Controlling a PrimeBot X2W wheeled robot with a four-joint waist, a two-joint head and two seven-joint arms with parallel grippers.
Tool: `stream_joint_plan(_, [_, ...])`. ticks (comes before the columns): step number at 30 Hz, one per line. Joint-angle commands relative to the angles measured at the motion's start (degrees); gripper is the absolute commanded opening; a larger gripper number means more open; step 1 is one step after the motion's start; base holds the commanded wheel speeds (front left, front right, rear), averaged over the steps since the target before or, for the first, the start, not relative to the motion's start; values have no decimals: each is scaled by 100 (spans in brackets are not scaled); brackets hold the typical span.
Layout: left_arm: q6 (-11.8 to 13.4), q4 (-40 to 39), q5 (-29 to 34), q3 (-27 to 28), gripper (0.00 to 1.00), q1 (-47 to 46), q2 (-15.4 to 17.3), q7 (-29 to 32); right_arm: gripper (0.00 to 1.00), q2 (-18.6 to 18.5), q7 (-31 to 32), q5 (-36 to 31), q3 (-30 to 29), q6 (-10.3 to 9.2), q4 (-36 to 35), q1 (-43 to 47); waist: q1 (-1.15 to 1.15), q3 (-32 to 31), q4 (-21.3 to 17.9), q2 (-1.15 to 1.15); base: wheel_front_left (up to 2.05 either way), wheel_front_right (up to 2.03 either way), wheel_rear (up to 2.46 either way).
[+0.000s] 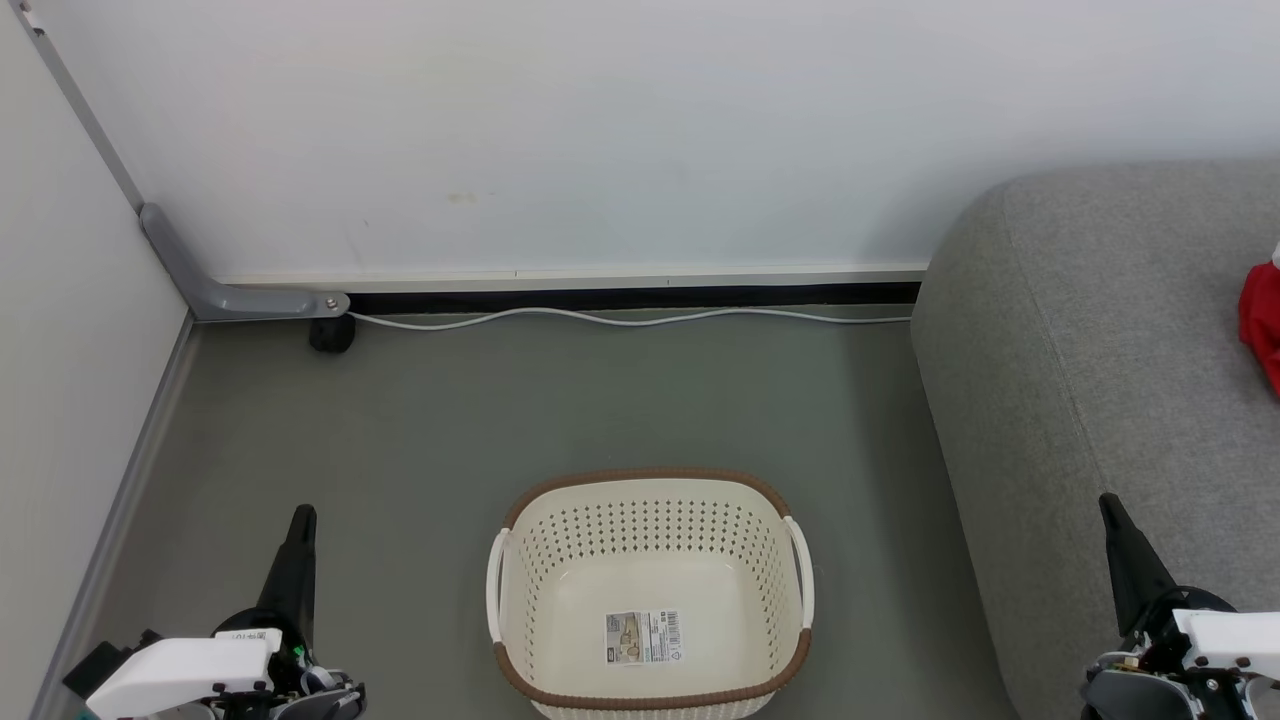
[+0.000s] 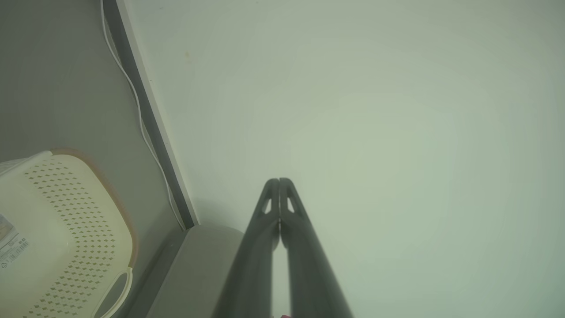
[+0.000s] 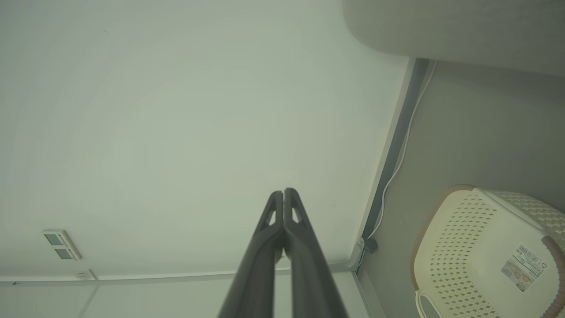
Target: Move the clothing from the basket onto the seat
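Your basket (image 1: 650, 530) stands bare, clothing (image 1: 1262, 320) on the seat (image 1: 1100, 350), so left end effector (image 1: 303, 515) and right end effector (image 1: 1109, 503) rest closed, empty.

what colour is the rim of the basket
Brown, with a woven look, around the cream basket; clearest in the head view.

Bright, even, soft light gives the sharp head view only a faint shadow on the wall (image 1: 600, 130) beside the sofa (image 1: 1100, 350), while both wrist views look hazy, greenish, low in contrast and curved toward their edges.
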Motion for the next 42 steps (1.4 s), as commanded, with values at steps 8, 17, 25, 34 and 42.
stream_joint_plan(8, [-47,-169,-21,185,0,-332,105,35,0,-60,45,64,93,25,-178,-207,0,0,0,0,0,0,0])
stream_joint_plan(17, [-47,-169,-21,185,0,-332,105,35,0,-60,45,64,93,25,-178,-207,0,0,0,0,0,0,0])
stream_joint_plan(25, [-47,-169,-21,185,0,-332,105,35,0,-60,45,64,93,25,-178,-207,0,0,0,0,0,0,0])
stream_joint_plan(34, [-47,-169,-21,185,0,-332,105,35,0,-60,45,65,94,25,-178,-207,0,0,0,0,0,0,0])
stream_joint_plan(42, [-47,-169,-21,185,0,-332,105,35,0,-60,45,65,94,25,-178,-207,0,0,0,0,0,0,0])
